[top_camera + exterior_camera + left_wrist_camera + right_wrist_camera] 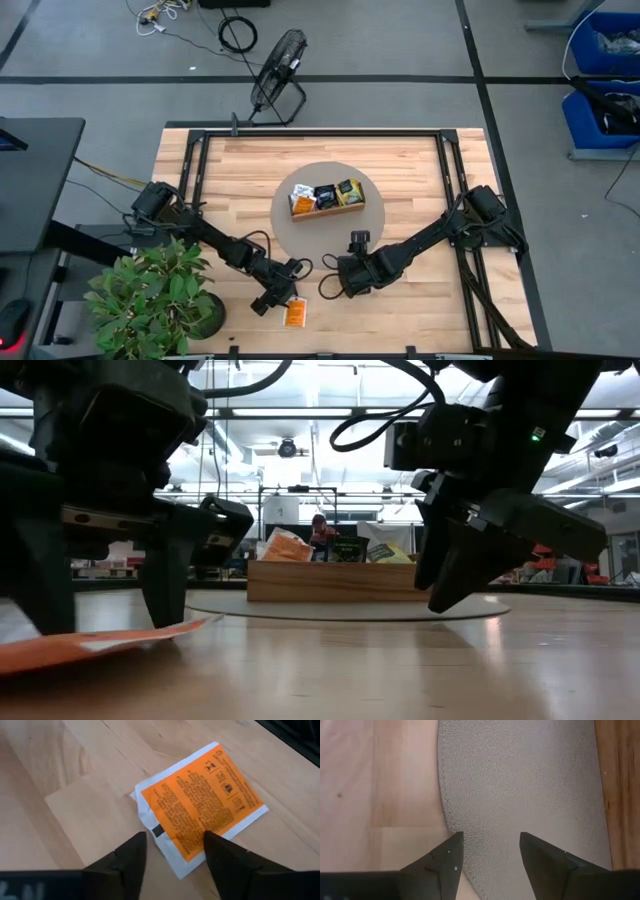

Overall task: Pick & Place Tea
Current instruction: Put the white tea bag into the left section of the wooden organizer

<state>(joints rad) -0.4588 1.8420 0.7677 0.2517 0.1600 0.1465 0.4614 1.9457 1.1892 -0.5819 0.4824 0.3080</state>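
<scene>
An orange tea packet with white edges [200,805] lies flat on the wooden table near its front edge [296,313]. In the low view [90,645] one of its edges stands slightly raised. My left gripper [175,840] is open and low over the packet's near corner, one finger on either side of it. My right gripper [490,840] is open with nothing between its fingers, above the front edge of the round grey mat [520,780]. Further tea packets [325,195] stand upright in the wooden tray [325,211] on that mat. My left gripper slants down from the table's left, its fingers [220,852] astride the packet's near corner [172,855]. One fingertip stands over the orange face, the other over bare wood beside the white edge. I cannot tell whether either touches the packet, which lies on the table.
A potted plant [150,300] stands at the table's front left corner, close beside the left arm. Black frame rails [445,190] run along the table's sides and far edge. A floor fan [278,75] stands beyond the far edge.
</scene>
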